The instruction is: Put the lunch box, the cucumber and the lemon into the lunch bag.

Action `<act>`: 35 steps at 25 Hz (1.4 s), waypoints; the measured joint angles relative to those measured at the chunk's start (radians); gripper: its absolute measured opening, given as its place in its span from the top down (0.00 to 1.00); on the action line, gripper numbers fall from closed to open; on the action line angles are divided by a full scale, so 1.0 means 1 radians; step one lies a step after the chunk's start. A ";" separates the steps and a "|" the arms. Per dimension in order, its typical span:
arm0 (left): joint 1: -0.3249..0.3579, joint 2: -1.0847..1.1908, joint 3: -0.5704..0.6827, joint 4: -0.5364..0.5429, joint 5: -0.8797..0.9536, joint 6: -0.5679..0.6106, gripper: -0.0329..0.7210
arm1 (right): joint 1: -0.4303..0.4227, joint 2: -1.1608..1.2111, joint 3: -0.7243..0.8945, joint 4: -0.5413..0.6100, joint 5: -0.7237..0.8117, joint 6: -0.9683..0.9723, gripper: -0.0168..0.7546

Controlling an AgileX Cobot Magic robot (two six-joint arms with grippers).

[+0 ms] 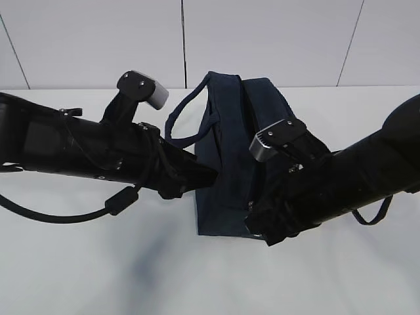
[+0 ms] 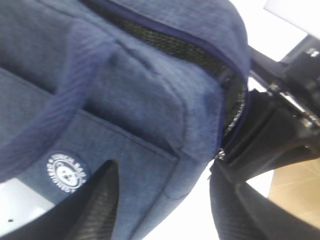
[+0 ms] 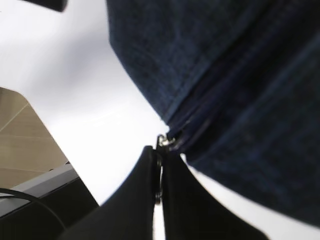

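A: So, where is the lunch bag (image 1: 230, 157)?

B: It sits in the middle of a white table (image 1: 79, 275), a boxy dark navy fabric bag lying with its near end toward the camera. One loop handle (image 1: 184, 121) curves out to its left. Both black arms meet at that near end.

A: What is the left gripper (image 2: 165, 200) doing?

B: Its two black fingers (image 2: 97, 200) stand apart, about half open, one on each side of the bag's corner. In the left wrist view the fabric fills the gap between them, with the round white logo (image 2: 66, 172) just above the left finger. I cannot tell whether the fingers press the fabric or only flank it.

A: And the right gripper (image 3: 159, 175)?

B: Its fingers are pressed together, pinching the metal ring pull (image 3: 164, 142) at the end of the zipper (image 3: 200, 125), right at the bag's corner. In the left wrist view the zipper (image 2: 200, 55) looks closed, a black band between the navy fabric edges.

A: The lunch box, cucumber and lemon?

B: None shows in any view.
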 joint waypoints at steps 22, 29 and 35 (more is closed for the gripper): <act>-0.014 0.077 -0.052 0.000 0.100 0.015 0.40 | 0.000 0.002 0.000 0.054 0.010 -0.066 0.96; -0.014 0.079 -0.064 0.000 0.100 0.015 0.40 | 0.000 0.002 0.000 0.054 0.011 -0.069 0.96; -0.014 0.079 -0.064 0.000 0.121 0.015 0.64 | 0.000 0.002 0.000 0.054 0.012 -0.071 0.96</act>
